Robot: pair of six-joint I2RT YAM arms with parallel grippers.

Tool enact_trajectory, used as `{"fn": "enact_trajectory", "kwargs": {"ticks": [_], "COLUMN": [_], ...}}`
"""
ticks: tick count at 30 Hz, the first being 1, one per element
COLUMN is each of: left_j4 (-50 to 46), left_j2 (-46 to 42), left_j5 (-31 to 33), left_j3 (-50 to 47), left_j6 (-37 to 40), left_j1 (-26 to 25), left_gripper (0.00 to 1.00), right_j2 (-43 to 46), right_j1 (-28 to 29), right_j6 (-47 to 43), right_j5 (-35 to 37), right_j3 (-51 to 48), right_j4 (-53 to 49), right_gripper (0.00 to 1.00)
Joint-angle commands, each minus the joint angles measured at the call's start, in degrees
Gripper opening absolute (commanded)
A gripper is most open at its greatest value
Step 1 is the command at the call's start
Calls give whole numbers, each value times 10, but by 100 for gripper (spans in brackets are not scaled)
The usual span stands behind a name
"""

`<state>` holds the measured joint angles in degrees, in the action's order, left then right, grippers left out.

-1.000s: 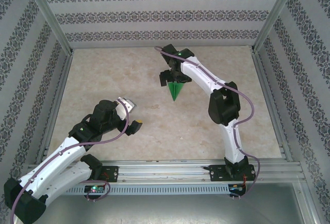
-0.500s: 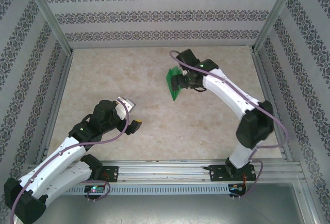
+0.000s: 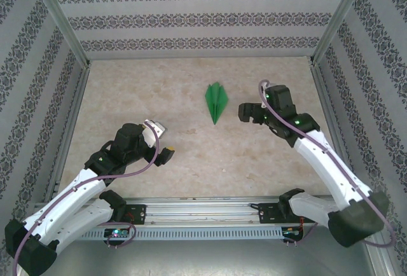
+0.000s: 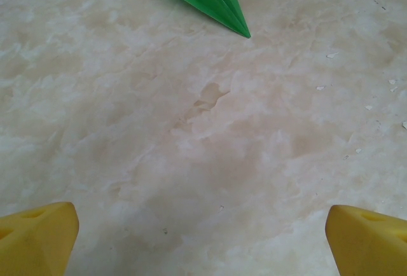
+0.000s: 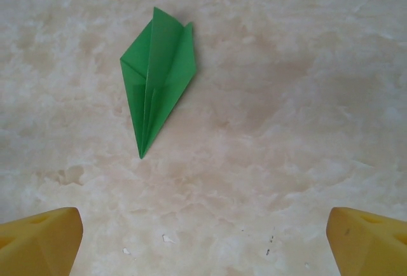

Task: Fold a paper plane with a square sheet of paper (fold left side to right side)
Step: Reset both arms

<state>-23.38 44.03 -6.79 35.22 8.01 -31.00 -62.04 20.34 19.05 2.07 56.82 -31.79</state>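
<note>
Paper plane (image 3: 216,102) lies folded on the tabletop (image 3: 159,98). Left fingers (image 4: 38,238) and right fingers (image 5: 38,241) gape wide, empty. Folding looks done; the arms need only retreat.

Beige marbled table (image 3: 159,85) — patterned walls (image 3: 191,18) around.

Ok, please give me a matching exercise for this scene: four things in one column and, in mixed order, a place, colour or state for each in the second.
1. paper plane
2. left gripper
3. right gripper
4. table

A. open, level with the plane, on its right
B. beige, marbled
C. green, lying loose, pointed tip toward the arm bases
D. open, left of the plane, closer to the arm bases

Pairs: 1-C, 2-D, 3-A, 4-B
</note>
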Motion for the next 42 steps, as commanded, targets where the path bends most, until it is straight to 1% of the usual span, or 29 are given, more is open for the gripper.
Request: {"fn": "enact_trajectory", "kwargs": {"ticks": [1,6,9,16,19,23,29,38,42], "left_j4": [-17,-18,-19,-20,-20,-21,-21,-21,-21], "left_j2": [0,1,1,5,9,19,33,58,64], "left_j5": [9,11,10,14,18,29,44,51,51], "left_j3": [4,5,4,4,5,4,2,3,3], "left_j6": [10,10,11,14,16,21,27,32,33], "left_j1": [8,8,8,9,8,8,8,8,8], "left_gripper": [100,100,100,100,100,100,100,100,100], "right_j2": [54,136,173,247,255,231,172,102,55], "right_j1": [-21,-54,-67,-76,-85,-111,-163,-177,-179], "right_j6": [-10,-9,-24,-107,-147,-165,-172,-185,-186], "right_j5": [-5,13,31,107,115,113,61,3,-24], "right_j3": [-43,-118,-157,-254,-296,-342,-406,-446,-458], "right_j4": [62,111,130,189,237,311,439,578,648], "right_gripper": [98,98,98,98,98,98,98,98,98]}}
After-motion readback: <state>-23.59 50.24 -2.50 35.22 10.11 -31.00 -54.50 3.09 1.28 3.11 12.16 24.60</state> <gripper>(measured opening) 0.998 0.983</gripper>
